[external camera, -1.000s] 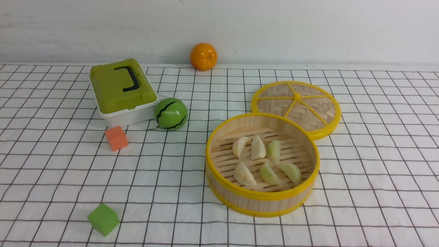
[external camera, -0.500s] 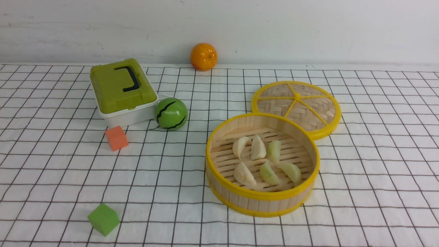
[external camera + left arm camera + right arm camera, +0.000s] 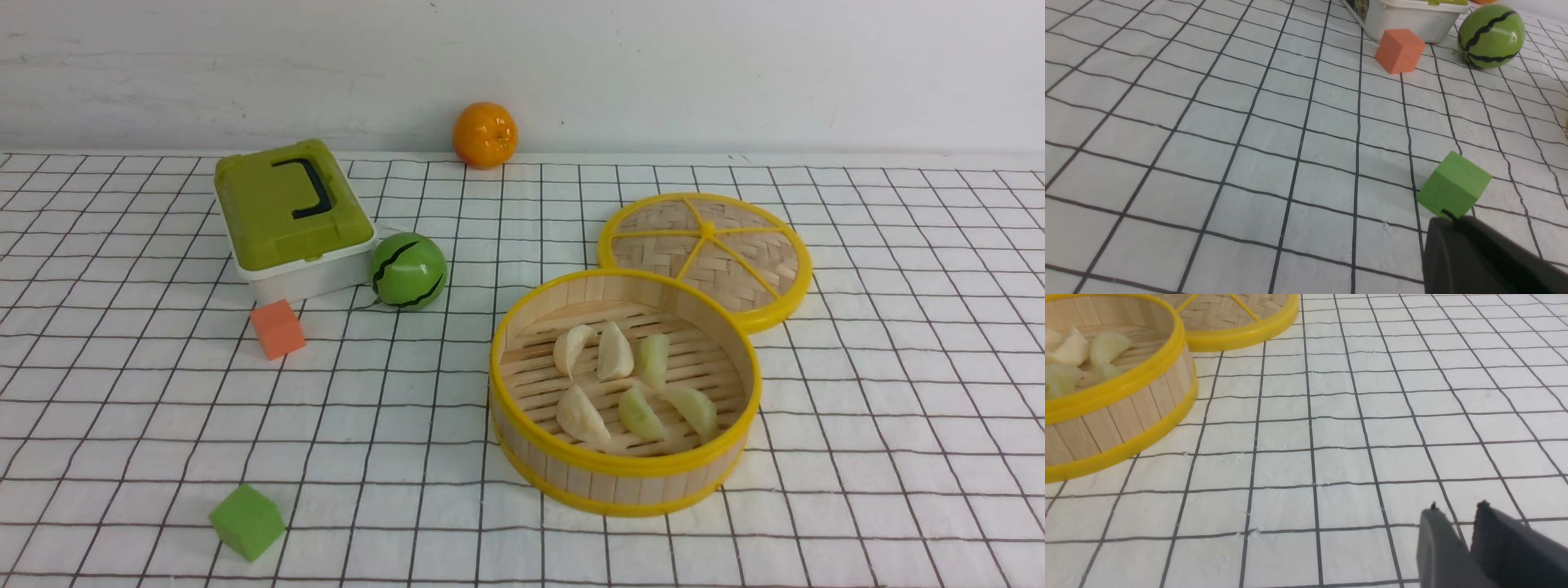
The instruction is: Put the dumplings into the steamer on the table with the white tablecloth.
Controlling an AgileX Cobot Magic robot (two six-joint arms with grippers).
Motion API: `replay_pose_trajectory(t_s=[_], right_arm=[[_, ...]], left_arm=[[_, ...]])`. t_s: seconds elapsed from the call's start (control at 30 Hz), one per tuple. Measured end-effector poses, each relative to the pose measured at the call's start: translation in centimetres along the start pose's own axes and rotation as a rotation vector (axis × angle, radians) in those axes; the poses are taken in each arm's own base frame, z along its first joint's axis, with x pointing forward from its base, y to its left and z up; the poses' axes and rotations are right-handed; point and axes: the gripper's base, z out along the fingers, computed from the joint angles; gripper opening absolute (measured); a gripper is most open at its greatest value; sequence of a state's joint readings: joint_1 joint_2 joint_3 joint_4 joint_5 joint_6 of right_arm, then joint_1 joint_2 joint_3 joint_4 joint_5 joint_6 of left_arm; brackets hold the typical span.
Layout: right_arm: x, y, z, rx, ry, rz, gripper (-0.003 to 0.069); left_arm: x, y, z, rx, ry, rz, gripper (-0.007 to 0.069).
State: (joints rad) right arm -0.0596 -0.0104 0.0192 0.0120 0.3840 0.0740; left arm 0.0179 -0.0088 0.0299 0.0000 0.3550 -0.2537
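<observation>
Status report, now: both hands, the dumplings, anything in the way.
Left hand shut, empty. Right hand slightly open, empty, over bare cloth. Six dumplings in the steamer. Lid off, behind it; nothing in the way.

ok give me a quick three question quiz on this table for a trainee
1. How many dumplings lie in the steamer?
2. True or false: the woven lid is on top of the steamer.
3. Which sits nearest the watermelon ball: A) green cube, B) green-lidded box, C) orange?

Key: 1) six, three white and three pale green. 2) false, it lies on the cloth behind the steamer. 3) B.
</observation>
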Motion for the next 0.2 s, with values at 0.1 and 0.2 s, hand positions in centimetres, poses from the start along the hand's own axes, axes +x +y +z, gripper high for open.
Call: replay_pose_trajectory(t_s=[0.1, 0.2], right_arm=[[0.0, 0.0, 0.0, 0.0, 0.0, 0.0, 0.014], [0.0, 0.0, 0.0, 0.0, 0.0, 0.0, 0.0146]], left_arm=[[0.0, 0.0, 0.0, 0.0, 0.0, 0.0, -0.0012], [0.0, 0.0, 0.0, 0.0, 0.0, 0.0, -0.0012]])
